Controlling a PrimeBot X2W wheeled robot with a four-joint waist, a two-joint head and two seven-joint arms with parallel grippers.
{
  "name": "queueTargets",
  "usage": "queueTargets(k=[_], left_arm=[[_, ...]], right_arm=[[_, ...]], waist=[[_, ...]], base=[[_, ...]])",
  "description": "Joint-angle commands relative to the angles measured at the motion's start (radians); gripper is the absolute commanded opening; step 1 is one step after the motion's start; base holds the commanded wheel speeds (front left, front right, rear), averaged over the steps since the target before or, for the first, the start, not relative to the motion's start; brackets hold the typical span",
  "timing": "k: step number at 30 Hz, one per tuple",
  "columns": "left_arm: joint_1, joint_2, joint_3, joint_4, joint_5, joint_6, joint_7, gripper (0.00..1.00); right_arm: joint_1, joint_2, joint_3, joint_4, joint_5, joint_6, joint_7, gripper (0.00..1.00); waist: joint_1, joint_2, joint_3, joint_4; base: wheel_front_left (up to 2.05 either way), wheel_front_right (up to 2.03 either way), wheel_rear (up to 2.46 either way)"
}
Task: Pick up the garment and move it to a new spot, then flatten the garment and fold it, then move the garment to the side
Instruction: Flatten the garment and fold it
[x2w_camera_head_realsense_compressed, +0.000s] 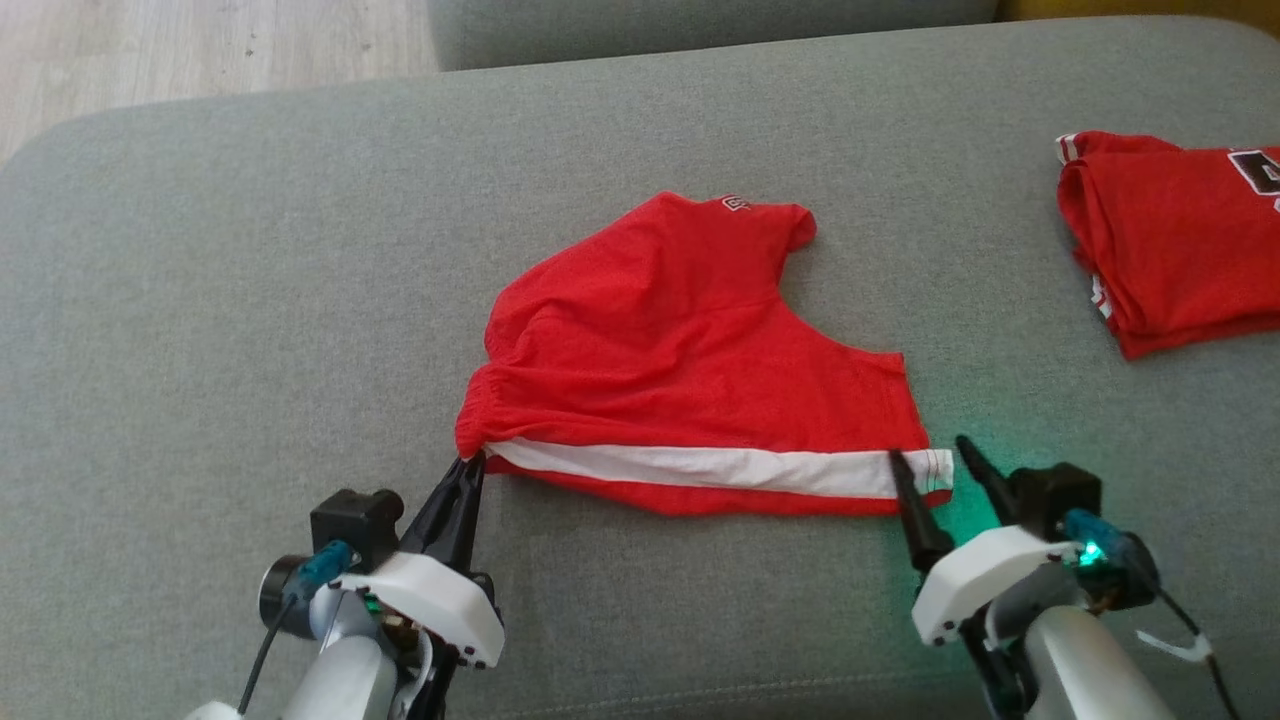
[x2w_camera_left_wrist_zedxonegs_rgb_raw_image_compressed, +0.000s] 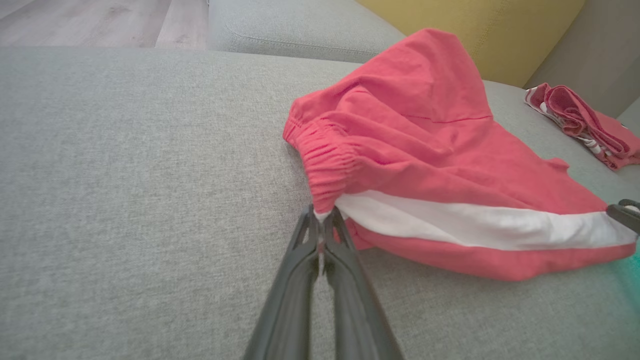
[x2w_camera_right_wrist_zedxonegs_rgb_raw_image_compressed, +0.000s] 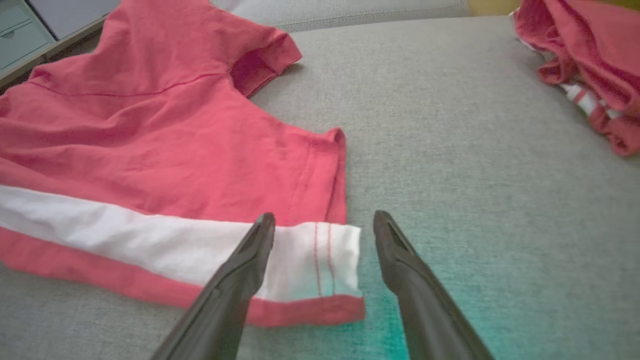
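— Head view: our left gripper is clamped on the garment at its left corner, on the sofa.
— Its stripe runs sideways to our right gripper, whose jaws stand apart astride the far corner, holding nothing.

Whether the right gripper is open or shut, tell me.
Open: the right gripper has its two fingers standing well apart, straddling the white-striped corner of the red garment.
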Motion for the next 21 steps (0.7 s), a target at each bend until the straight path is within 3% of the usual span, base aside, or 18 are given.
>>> queueTargets(k=[1, 5, 12, 21], left_arm=[[-0.024, 0.005, 0.031, -0.026, -0.007, -0.004, -0.012, 0.0], [-0.026, 0.005, 0.026, -0.025, -0.008, -0.004, -0.012, 0.0], [-0.031, 0.005, 0.025, -0.025, -0.007, -0.003, -0.012, 0.0], [-0.031, 0.005, 0.032, -0.028, -0.003, -0.003, -0.012, 0.0]], right_arm=[[-0.009, 0.004, 0.001, -0.037, -0.016, 0.007, -0.011, 1.0], [-0.005, 0.004, -0.021, -0.037, -0.047, 0.007, 0.01, 1.0], [0.028, 0.004, 0.047, -0.06, -0.026, 0.007, 0.052, 1.0], [0.101, 0.0, 0.073, -0.171, -0.031, 0.007, 0.075, 1.0]], waist=[[0.0, 0.0, 0.0, 0.0], [0.0, 0.0, 0.003, 0.003], [0.0, 0.0, 0.006, 0.007], [0.0, 0.0, 0.005, 0.002]], base=[[0.0, 0.0, 0.0], [0.0, 0.0, 0.0], [0.0, 0.0, 0.0], [0.0, 0.0, 0.0]])
